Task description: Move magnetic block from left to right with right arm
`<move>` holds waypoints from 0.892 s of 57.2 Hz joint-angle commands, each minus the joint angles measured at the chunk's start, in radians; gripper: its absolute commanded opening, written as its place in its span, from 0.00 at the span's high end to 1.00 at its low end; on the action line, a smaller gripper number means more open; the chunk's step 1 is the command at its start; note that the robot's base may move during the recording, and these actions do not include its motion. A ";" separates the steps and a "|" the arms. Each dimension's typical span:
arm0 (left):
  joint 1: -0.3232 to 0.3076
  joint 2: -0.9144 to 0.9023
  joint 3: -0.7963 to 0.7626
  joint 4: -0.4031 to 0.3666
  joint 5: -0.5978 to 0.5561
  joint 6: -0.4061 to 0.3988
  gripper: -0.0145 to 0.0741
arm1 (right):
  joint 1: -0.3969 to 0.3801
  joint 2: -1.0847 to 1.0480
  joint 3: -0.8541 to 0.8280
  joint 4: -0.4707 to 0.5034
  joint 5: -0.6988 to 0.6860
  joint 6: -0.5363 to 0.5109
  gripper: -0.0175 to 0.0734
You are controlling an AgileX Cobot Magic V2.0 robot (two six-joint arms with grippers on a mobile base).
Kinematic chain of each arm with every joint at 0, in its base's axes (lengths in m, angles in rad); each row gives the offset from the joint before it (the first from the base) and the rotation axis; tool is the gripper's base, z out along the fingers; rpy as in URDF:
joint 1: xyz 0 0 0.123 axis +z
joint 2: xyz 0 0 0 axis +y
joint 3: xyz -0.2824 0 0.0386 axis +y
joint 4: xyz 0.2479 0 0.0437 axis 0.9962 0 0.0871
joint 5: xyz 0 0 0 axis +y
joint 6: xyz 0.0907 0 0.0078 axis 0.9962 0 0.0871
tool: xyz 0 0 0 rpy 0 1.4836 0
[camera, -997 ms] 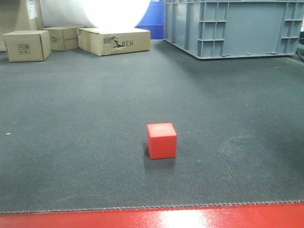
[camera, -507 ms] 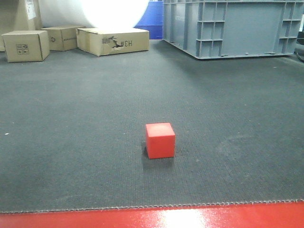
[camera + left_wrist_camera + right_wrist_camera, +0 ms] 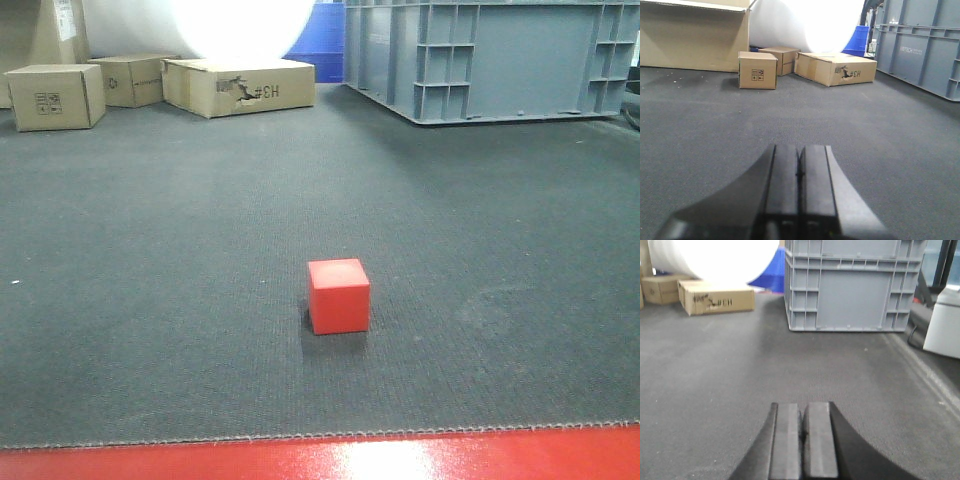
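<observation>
Unmoved magnetic block (image 3: 339, 296), bright-red matte cube

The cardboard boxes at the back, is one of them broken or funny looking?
Yes. The long flat cardboard box has a ragged tear in its front face, beside the printed letters. The two smaller boxes look whole.

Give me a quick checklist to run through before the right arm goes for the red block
1. Magnetic block sits flat on the grey mat, nothing touching it: ok.
2. Right gripper empty: ok.
3. Right gripper open for a grasp: not ok, fingers are together.
4. Block visible in the right wrist view: not ok, it is out of that view.
5. Left gripper shut, holding nothing: ok.
6. Mat right of the block free of obstacles: ok in the front view.
</observation>
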 commanded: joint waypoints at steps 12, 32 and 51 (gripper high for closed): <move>-0.004 -0.005 0.008 -0.005 -0.090 -0.002 0.98 | -0.005 -0.148 0.132 0.001 -0.136 -0.010 0.77; -0.004 -0.005 0.008 -0.005 -0.090 -0.002 0.98 | -0.005 -0.192 0.140 -0.016 -0.088 -0.010 0.77; -0.004 -0.005 0.008 -0.005 -0.090 -0.002 0.98 | -0.005 -0.192 0.140 -0.016 -0.088 -0.010 0.77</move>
